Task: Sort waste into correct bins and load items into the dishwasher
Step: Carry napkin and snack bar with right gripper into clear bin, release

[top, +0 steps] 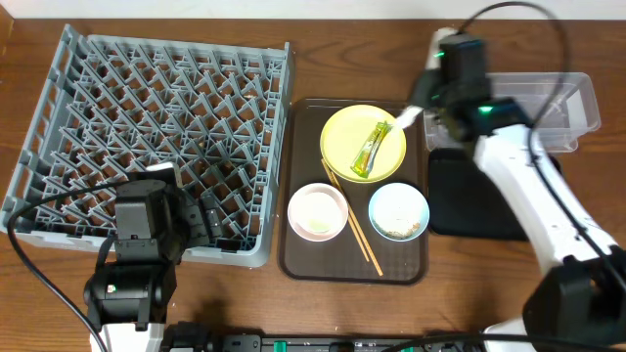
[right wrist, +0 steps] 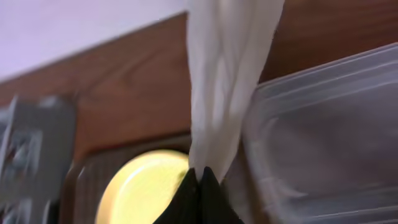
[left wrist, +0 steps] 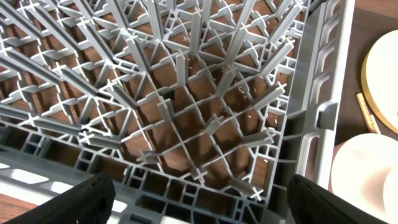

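Left of the dark brown serving tray (top: 303, 147) sits the large square grey plastic peg rack (top: 147, 98). My left hand (left wrist: 202, 202) hovers over the rack corner closest to that tray, fingers spread wide and holding nothing.

On the tray lie the round pale-yellow plate (top: 342, 137) carrying the small green-and-orange sachet (top: 372, 149), the pinkish-white bowl (top: 318, 212), the light-blue bowl (top: 375, 210) with beige crumbs, and the thin wooden chopsticks (top: 364, 244).

Over the tray's far right corner, my right hand (right wrist: 200, 185) is pinched tight on the white crumpled paper napkin (right wrist: 227, 81). The napkin is drawn into a long strip. Its long axis runs straight out from the fingertips, and from overhead the free end points back toward the plate.

The clear plastic rectangular tub (top: 577, 98) stands beside that same corner, and the shallow black rectangular tray (top: 469, 200) lies along the tray's right edge.

I judge the step in hand is carrying the napkin to a bin. I would swing right until the whole strip, trailing end included, hangs inside the opening before letting go, so nothing drapes over the rim.
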`<state>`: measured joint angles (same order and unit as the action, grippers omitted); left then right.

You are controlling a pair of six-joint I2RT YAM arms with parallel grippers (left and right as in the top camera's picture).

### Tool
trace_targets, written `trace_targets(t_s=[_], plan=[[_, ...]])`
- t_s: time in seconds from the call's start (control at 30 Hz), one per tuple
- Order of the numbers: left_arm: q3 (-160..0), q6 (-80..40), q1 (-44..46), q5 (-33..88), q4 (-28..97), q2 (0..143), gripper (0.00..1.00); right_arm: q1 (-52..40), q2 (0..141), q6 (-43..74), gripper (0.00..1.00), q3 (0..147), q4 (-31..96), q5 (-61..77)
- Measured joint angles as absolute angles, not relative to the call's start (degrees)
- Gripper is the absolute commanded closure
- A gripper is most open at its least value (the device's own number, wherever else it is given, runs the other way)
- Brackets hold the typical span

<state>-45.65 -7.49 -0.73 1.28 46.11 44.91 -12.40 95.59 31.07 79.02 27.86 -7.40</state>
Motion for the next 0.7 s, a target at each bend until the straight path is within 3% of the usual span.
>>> trace_targets(t_s=[0.17, 0.33, 0.7], plan=[[-45.65, -7.49, -0.73, 1.28, 46.11, 44.91, 0.09, -6.50, 96.40, 34.81, 0.91, 79.00, 29.41, -7.66], [-45.65, -7.49, -0.73, 1.30, 46.11, 44.91, 0.09, -2.85, 96.60, 37.67, 0.58, 79.00, 27.20, -8.25], [-45.65, -7.49, -0.75, 1.28, 46.13, 44.91, 0.09, -7.42, 96.60, 30.02, 0.55, 79.00, 26.85, 1.67]])
